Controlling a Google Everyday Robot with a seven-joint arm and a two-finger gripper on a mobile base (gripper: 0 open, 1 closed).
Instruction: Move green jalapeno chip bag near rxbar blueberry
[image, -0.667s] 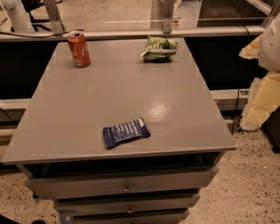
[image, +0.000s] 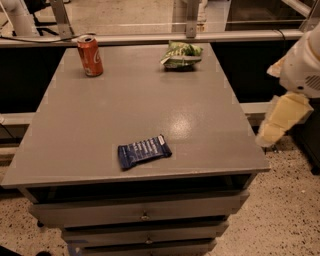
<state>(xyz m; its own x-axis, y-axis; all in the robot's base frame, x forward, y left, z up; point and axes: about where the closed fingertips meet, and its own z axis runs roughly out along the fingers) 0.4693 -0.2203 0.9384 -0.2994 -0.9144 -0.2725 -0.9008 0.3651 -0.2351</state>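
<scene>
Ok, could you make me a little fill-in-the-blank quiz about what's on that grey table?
1. The soda can standing at the back of the table is coloured ____.
2. In the camera view, the green jalapeno chip bag lies to the can's ____.
3. The rxbar blueberry, near the front edge, has a dark ____ wrapper.
4. The gripper is in view below the robot's arm, off the table's ____ side.
Missing words: red; right; blue; right.

At three o'clock the robot arm (image: 302, 62) is cut off by the edge, and the gripper (image: 279, 122) below it is a pale blur.
</scene>
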